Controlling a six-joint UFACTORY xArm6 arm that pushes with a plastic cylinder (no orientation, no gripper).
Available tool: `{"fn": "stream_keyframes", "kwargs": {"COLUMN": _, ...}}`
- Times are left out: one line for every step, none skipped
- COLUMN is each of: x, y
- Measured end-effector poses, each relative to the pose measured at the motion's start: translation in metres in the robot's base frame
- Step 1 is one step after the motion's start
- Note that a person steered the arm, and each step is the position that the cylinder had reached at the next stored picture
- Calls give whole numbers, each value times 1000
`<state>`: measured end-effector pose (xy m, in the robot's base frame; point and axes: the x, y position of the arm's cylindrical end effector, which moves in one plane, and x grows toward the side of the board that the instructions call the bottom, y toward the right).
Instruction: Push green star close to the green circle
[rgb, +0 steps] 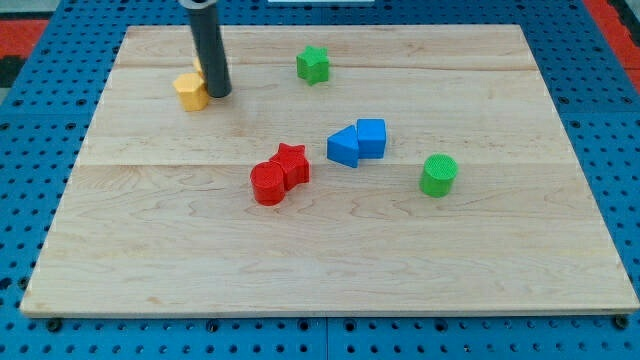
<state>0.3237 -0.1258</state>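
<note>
The green star (313, 64) lies near the view's top, a little left of centre. The green circle (438, 175) stands at the view's right, well below and to the right of the star. My tip (220, 94) rests on the board at the upper left, about a hand's width left of the star and slightly lower. It touches or nearly touches the right side of a yellow block (190, 90).
A second yellow block seems partly hidden behind the rod. A red circle (268, 184) and a red star (291, 164) touch near the board's middle. Two blue blocks (357, 141) sit together between the star and the green circle. The wooden board (330, 270) lies on a blue pegboard.
</note>
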Motion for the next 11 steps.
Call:
{"fn": "stream_keyframes", "kwargs": {"x": 5, "y": 123}}
{"fn": "stream_keyframes", "kwargs": {"x": -26, "y": 65}}
{"fn": "stream_keyframes", "kwargs": {"x": -76, "y": 42}}
{"fn": "stream_keyframes", "kwargs": {"x": -57, "y": 149}}
{"fn": "stream_keyframes", "kwargs": {"x": 15, "y": 212}}
{"fn": "stream_keyframes", "kwargs": {"x": -33, "y": 161}}
{"fn": "stream_keyframes", "kwargs": {"x": 4, "y": 161}}
{"fn": "stream_keyframes", "kwargs": {"x": 43, "y": 216}}
{"fn": "stream_keyframes", "kwargs": {"x": 55, "y": 278}}
{"fn": "stream_keyframes", "kwargs": {"x": 90, "y": 276}}
{"fn": "stream_keyframes", "kwargs": {"x": 63, "y": 294}}
